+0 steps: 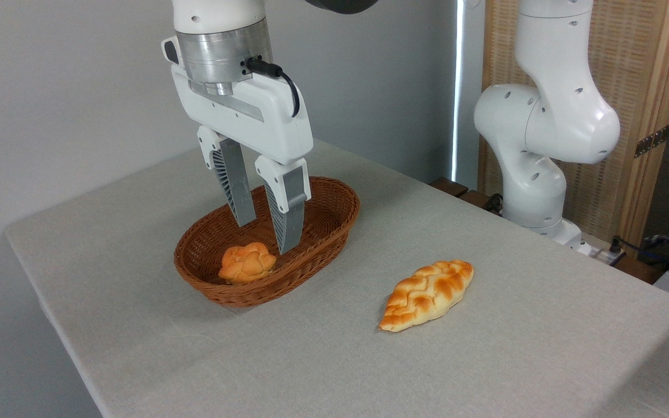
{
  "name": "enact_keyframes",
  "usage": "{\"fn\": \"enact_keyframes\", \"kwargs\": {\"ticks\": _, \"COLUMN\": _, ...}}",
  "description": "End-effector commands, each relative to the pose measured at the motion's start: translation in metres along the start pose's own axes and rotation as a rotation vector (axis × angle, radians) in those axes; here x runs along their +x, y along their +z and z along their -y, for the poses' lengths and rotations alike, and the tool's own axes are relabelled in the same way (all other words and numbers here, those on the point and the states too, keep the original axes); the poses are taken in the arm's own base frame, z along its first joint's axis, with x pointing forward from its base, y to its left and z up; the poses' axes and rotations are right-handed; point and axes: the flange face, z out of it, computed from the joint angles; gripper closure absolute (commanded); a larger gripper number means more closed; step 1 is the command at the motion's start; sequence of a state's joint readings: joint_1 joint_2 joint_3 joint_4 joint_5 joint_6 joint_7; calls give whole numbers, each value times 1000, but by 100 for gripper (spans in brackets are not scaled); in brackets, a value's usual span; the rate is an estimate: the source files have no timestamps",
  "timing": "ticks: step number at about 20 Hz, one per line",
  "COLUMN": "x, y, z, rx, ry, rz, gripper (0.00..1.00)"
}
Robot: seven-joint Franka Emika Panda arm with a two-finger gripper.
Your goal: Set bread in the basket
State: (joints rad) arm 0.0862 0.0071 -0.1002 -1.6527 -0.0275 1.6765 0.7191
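Observation:
The bread (426, 294), a golden-brown braided loaf with pale sides, lies on the grey table to the right of the basket, well apart from it. The basket (334, 223), an oval reddish-brown wicker one, sits left of centre. My gripper (265, 237) hangs over the basket's middle, open, with nothing between its grey fingers (236, 191), their tips well above the rim.
A small round orange bun (247, 262) rests inside the basket at its near-left end, just left of my fingertips. The arm's white base (543, 145) stands at the back right. The table's edges (50, 302) show on the left and back.

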Motion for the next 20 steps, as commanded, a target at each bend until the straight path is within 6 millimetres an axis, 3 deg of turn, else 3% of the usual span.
{"fn": "enact_keyframes", "kwargs": {"ticks": 1, "x": -3, "y": -4, "z": 1, "rx": -7, "ry": 4, "rz": 8, "gripper": 0}}
{"fn": "enact_keyframes", "kwargs": {"ticks": 20, "x": -7, "y": -2, "z": 3, "rx": -9, "ry": -3, "rz": 11, "gripper": 0}}
